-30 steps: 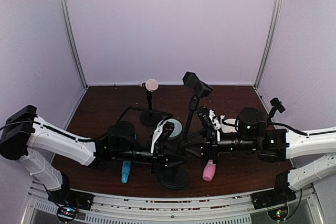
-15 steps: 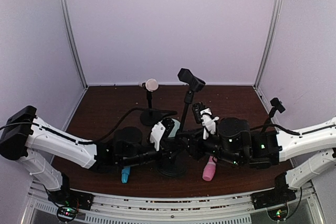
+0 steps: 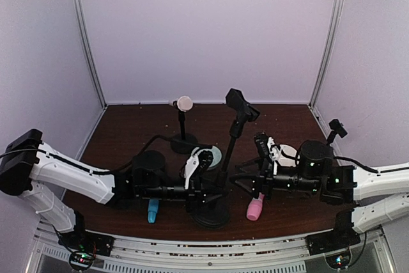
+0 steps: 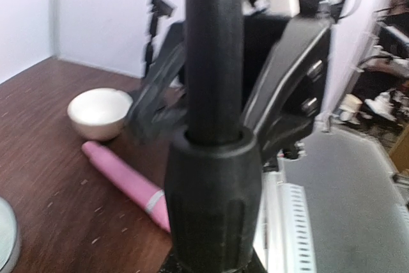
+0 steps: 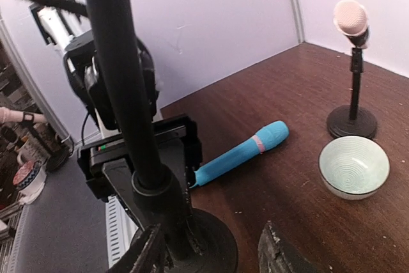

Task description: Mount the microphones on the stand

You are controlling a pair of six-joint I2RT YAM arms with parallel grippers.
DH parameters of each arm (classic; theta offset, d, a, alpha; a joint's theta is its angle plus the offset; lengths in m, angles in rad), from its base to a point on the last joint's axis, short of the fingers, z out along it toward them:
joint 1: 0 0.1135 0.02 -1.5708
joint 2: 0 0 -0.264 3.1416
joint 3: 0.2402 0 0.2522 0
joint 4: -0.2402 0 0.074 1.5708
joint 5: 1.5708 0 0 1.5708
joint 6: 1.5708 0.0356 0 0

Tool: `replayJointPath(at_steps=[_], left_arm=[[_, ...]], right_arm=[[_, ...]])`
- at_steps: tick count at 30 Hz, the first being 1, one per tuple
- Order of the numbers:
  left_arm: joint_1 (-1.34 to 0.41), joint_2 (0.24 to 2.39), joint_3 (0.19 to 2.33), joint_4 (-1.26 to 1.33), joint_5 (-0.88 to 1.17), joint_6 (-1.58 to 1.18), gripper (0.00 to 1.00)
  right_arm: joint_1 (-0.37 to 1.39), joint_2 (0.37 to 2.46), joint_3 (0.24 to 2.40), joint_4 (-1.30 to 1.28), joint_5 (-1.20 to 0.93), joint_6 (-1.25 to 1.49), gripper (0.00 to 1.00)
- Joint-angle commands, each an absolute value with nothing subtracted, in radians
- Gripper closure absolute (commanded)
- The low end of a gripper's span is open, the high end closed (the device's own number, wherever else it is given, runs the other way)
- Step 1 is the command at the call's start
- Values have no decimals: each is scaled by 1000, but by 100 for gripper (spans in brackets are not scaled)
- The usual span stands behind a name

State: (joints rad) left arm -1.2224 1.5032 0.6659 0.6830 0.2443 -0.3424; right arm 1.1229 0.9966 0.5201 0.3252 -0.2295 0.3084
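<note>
The black stand [image 3: 231,142] rises from a round base [image 3: 211,216] to an empty clip [image 3: 241,103]. My left gripper [image 3: 203,195] is shut on its lower collar [image 4: 214,196]. Just right of the pole, my right gripper [image 3: 247,180] hangs open, its fingertips [image 5: 144,254] flanking the base without gripping. The pink microphone [image 3: 255,208] lies right of the base, and the sky-blue microphone [image 3: 153,210] lies to the left, also seen from the right wrist [image 5: 239,153]. The cream microphone [image 3: 184,103] sits upright on a small stand [image 3: 183,142] at the back.
A pale teal bowl [image 3: 211,155] rests behind the big stand. A white bowl [image 4: 99,113] sits near the pink microphone [image 4: 124,180]. Another small stand [image 3: 337,128] is at the far right. The table's metal front rail [image 3: 204,247] runs along the near edge.
My right gripper has opened and drawn back to the right, away from the pole. The stand's top swung left, then back right. The left gripper keeps its hold.
</note>
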Motion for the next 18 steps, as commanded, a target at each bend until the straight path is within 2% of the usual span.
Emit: replayJointPath(at_steps=[1, 9, 11, 15, 18], left_arm=[[-1203, 1537, 691, 931, 459, -393, 100], [-1201, 1562, 713, 914, 480, -405, 100], [-1200, 1560, 712, 908, 477, -403, 100], [-1200, 1558, 707, 901, 451, -403, 100], [-1200, 1540, 712, 824, 325, -384, 100]], right_arm=[[1115, 1031, 523, 469, -444, 237, 50], [1114, 1112, 540, 612, -584, 268, 59], [1114, 1111, 542, 611, -579, 267, 65], [1114, 1118, 553, 583, -540, 270, 83], [1123, 1134, 570, 540, -383, 328, 100]])
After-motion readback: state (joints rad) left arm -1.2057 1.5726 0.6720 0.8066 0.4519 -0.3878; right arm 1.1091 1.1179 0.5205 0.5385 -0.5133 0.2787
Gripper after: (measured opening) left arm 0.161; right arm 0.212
